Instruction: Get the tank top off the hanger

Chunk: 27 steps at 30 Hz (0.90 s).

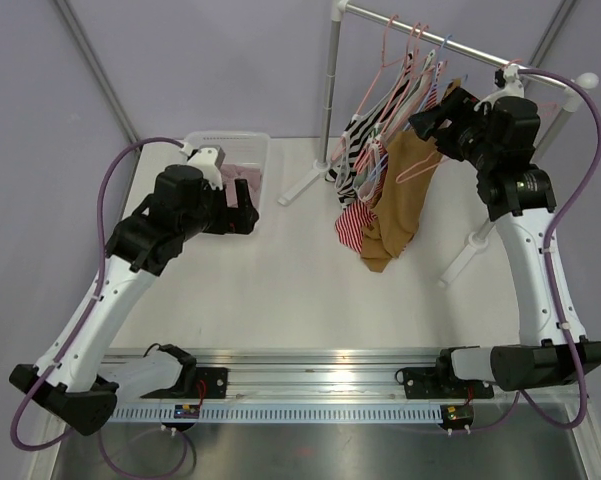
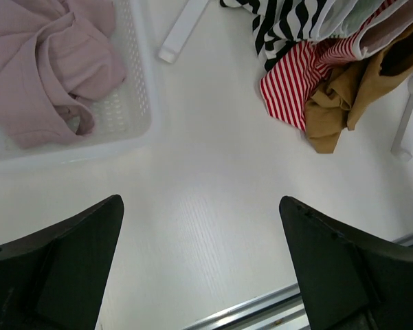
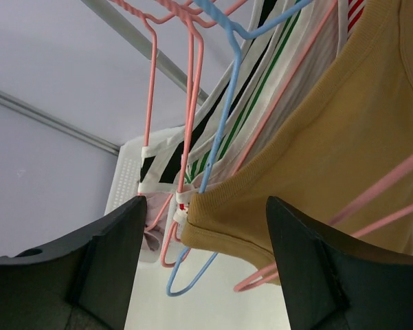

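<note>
Right wrist: hangers (image 3: 191, 103) crowd tank top (image 3: 330, 158).

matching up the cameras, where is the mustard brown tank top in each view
Top external: mustard brown tank top right of centre, below the rail.
Left wrist: tank top at upper right.
Right wrist: tank top fills the right half.
Shared landmark: white perforated plastic basket.

Rack and basket tally
One rack (image 1: 330, 80), one basket (image 1: 230, 136), one blue hanger (image 3: 218, 117), at least three pink hangers (image 3: 190, 103), one mustard tank top (image 1: 405, 190), one red-striped top (image 2: 288, 86), one black-striped top (image 2: 282, 24), one pink garment (image 2: 41, 62).
</note>
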Motion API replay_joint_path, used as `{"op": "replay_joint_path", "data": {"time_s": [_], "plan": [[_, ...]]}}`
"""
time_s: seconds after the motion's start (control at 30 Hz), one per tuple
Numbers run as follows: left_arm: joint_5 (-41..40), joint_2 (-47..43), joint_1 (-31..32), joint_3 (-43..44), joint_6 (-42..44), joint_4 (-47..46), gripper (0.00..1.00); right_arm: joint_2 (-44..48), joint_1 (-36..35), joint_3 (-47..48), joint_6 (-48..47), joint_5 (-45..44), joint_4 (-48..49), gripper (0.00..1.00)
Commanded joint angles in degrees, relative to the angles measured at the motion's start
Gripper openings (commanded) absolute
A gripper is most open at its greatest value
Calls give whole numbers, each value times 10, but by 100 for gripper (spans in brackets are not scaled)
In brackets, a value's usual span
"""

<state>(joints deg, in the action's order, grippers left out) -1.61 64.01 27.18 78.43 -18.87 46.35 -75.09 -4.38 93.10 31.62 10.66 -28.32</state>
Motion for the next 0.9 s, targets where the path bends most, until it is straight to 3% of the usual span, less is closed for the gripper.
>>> {"op": "replay_joint_path", "data": {"time_s": [0.0, 0.27, 0.47, 0.67, 0.83, 0.87], "plan": [[-35, -39, 4, -25, 18, 10, 99, -21, -33, 44, -36, -82, 21, 77], [-60, -86, 5, -96, 45, 10, 99, -132, -138, 172, -101, -339, -52, 62], [-60, -92, 5, -128, 54, 2, 99, -169, -152, 201, -119, -425, -75, 53], [-53, -87, 5, -144, 60, -8, 99, -188, -152, 206, -132, -442, -82, 43], [-51, -87, 5, -152, 63, -12, 99, -183, -153, 200, -127, -457, -83, 8], [-49, -87, 5, -152, 63, -13, 99, -179, -152, 198, -125, -463, -79, 7]]}}
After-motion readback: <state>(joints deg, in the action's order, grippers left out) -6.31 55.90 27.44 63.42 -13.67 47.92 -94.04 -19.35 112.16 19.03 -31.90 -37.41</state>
